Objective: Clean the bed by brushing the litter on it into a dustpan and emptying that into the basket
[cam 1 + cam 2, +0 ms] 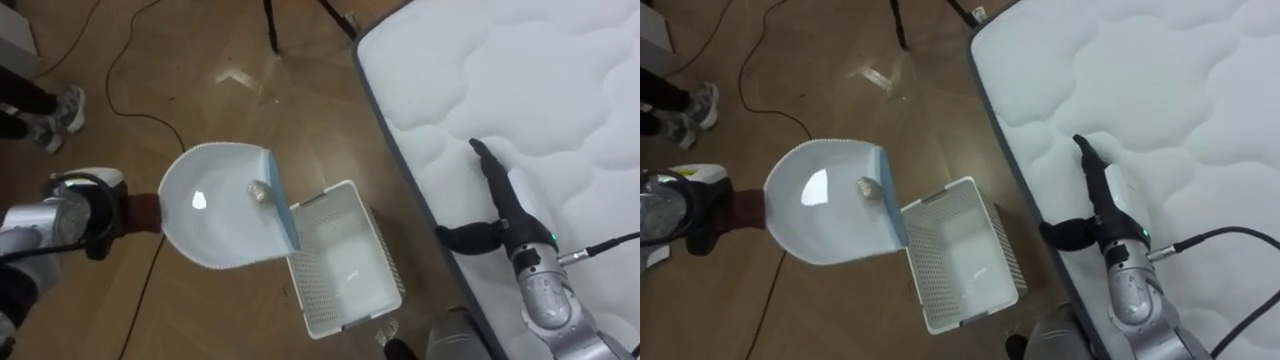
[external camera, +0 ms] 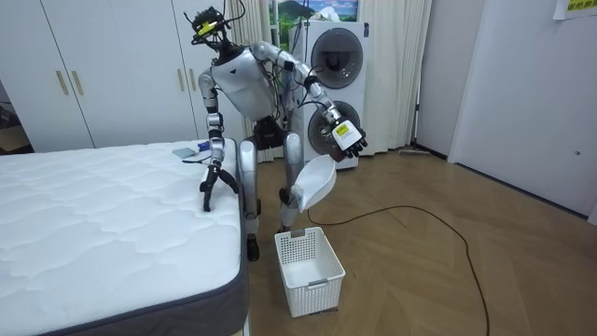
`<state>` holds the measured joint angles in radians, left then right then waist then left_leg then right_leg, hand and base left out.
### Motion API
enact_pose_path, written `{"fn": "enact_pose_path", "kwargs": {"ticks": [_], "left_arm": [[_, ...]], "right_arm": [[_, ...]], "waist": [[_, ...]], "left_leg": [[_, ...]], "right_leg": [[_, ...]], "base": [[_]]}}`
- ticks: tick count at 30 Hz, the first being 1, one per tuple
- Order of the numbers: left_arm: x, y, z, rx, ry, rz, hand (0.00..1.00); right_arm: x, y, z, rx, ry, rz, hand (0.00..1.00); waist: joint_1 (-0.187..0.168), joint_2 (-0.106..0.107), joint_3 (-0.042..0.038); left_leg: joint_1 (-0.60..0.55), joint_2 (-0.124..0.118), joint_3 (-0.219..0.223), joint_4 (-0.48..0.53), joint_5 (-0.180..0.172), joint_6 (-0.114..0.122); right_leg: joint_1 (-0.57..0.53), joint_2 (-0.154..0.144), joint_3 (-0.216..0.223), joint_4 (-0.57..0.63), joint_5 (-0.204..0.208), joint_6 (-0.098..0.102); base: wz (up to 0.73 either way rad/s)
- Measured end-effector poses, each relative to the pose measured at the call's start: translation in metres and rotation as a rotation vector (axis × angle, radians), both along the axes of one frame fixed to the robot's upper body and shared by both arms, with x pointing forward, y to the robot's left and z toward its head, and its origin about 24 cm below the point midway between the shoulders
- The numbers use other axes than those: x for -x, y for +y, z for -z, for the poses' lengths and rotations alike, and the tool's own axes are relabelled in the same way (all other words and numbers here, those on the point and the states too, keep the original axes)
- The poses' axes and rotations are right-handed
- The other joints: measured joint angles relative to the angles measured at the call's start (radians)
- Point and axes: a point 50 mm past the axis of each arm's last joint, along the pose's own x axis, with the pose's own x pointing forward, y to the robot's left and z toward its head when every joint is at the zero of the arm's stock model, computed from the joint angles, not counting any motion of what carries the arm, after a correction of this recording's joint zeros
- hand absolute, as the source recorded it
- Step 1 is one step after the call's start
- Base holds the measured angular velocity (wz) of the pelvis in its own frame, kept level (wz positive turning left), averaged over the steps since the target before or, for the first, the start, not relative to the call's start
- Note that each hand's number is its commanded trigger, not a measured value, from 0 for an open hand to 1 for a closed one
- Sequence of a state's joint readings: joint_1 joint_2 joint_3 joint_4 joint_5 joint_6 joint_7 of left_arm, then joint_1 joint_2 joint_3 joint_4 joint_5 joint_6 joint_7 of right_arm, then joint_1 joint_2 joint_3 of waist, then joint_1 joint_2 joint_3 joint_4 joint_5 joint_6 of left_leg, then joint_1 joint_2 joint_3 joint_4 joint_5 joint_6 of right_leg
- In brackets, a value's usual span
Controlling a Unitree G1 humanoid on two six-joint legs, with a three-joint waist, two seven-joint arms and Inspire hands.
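Left eye view, left robot hand (image 1: 98,215): curled round the handle of a tilted dustpan (image 1: 215,228).
Load: small crumpled wad (image 1: 258,190) near the dustpan's lip, by the basket (image 1: 345,265).
Bed (image 1: 520,70): right robot hand (image 1: 497,195) rests on it, fingers straight.

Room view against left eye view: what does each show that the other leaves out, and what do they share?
Room view: wardrobe doors, stacked laundry machines, the whole robot standing between mattress and basket. Left eye view: a small crumpled scrap lying in the dustpan, a person's shoe. Both: mattress, basket, dustpan in the left hand, right hand open on the mattress.
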<state>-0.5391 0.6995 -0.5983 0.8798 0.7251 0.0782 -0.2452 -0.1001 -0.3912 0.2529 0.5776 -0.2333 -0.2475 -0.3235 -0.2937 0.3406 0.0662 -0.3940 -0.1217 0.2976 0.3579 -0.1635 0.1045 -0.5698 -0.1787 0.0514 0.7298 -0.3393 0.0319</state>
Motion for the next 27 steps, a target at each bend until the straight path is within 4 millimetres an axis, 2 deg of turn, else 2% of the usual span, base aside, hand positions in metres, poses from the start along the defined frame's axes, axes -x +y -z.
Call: {"fn": "enact_pose_path", "kwargs": {"ticks": [10, 13, 16, 22, 25, 27], "left_arm": [[-0.001, 0.001, -0.005, -0.122, 0.016, 0.082, 1.00], [0.000, 0.002, -0.005, -0.142, 0.024, 0.091, 1.00], [0.001, 0.001, -0.003, -0.169, 0.043, 0.115, 1.00], [0.007, -0.002, 0.005, -0.263, 0.117, 0.176, 1.00], [0.009, -0.005, 0.007, -0.312, 0.134, 0.212, 1.00], [0.010, -0.008, 0.008, -0.316, 0.136, 0.228, 1.00]], "right_arm": [[-0.004, 0.002, -0.005, -0.005, -0.031, -0.019, 0.00], [-0.007, 0.002, -0.006, -0.006, -0.036, -0.018, 0.00], [-0.011, 0.002, -0.006, -0.007, -0.035, -0.012, 0.00], [-0.012, 0.002, -0.006, -0.037, -0.032, 0.009, 0.00], [-0.009, 0.002, -0.004, -0.036, -0.021, 0.014, 0.00], [-0.006, 0.002, -0.001, -0.048, -0.009, 0.020, 0.00]], "waist": [[-0.021, -0.010, 0.0062], [-0.027, -0.025, 0.0033], [-0.033, -0.039, 0.0048], [-0.029, -0.052, -0.0012], [-0.030, -0.062, -0.0058], [-0.025, -0.075, -0.0122]], "left_leg": [[0.001, -0.012, 0.008, -0.021, 0.003, 0.002], [-0.002, -0.012, 0.020, -0.020, 0.003, 0.002], [-0.004, -0.012, 0.024, -0.020, 0.003, 0.002], [-0.021, -0.009, 0.019, -0.015, 0.003, 0.002], [-0.036, -0.009, 0.001, -0.004, 0.003, 0.002], [-0.047, -0.004, -0.005, 0.011, 0.003, 0.002]], "right_leg": [[-0.018, -0.011, 0.006, 0.015, -0.015, 0.001], [-0.024, -0.011, 0.015, 0.014, -0.015, 0.001], [-0.025, -0.011, 0.014, 0.009, -0.015, 0.002], [-0.029, -0.011, 0.001, -0.004, -0.012, 0.006], [-0.030, -0.012, -0.014, -0.004, -0.012, 0.006], [-0.030, -0.011, -0.025, -0.004, -0.010, 0.004]], "base": [[0.00], [-0.07], [-0.01], [0.05], [0.17], [0.15]]}}
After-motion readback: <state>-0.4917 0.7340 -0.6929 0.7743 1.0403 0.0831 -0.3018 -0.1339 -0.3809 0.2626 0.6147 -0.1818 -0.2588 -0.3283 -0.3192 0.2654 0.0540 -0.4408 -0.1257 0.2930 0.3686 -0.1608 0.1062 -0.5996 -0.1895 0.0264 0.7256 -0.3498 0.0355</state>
